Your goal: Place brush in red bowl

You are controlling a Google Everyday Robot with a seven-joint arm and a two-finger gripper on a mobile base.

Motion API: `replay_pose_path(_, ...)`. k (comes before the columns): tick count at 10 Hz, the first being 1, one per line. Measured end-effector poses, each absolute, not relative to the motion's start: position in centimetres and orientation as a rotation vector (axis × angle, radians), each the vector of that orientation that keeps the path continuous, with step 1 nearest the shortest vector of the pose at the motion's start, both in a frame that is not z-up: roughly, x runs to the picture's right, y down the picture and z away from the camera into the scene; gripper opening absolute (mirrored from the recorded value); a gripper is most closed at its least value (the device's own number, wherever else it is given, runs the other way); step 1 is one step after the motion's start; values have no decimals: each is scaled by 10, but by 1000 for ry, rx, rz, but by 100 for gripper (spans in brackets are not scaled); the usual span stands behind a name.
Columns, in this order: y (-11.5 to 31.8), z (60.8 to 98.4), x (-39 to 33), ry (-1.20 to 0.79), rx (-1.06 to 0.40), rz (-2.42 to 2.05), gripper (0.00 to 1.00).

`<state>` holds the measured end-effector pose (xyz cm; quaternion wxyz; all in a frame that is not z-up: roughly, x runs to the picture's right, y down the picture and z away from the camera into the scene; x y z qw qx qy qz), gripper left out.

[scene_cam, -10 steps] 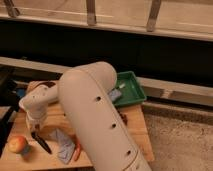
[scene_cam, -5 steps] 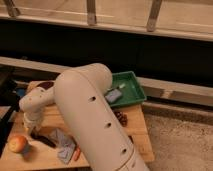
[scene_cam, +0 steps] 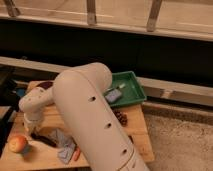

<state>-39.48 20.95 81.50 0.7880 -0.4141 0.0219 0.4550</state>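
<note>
Your small round orange-red bowl (scene_cam: 17, 144) sits far left. Just right of it, the white arm's gripper (scene_cam: 33, 132) has shifted slightly sideways; whether it grips, you cannot tell. The slim black-handled brush (scene_cam: 44, 139) beneath now lies flatter, beside the bowl and not yet in it, its long axis slanting down to the right; bristle end unclear.

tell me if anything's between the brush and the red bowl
Nothing visible. The brush lies just right of the red bowl, only table between. The pincer hangs over the brush's left end; grey cloth and carrot lie beyond it.
</note>
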Motion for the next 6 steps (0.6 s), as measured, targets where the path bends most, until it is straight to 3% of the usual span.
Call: replay_pose_path(6, 102, 786, -372, -95, -728, 1042, 0)
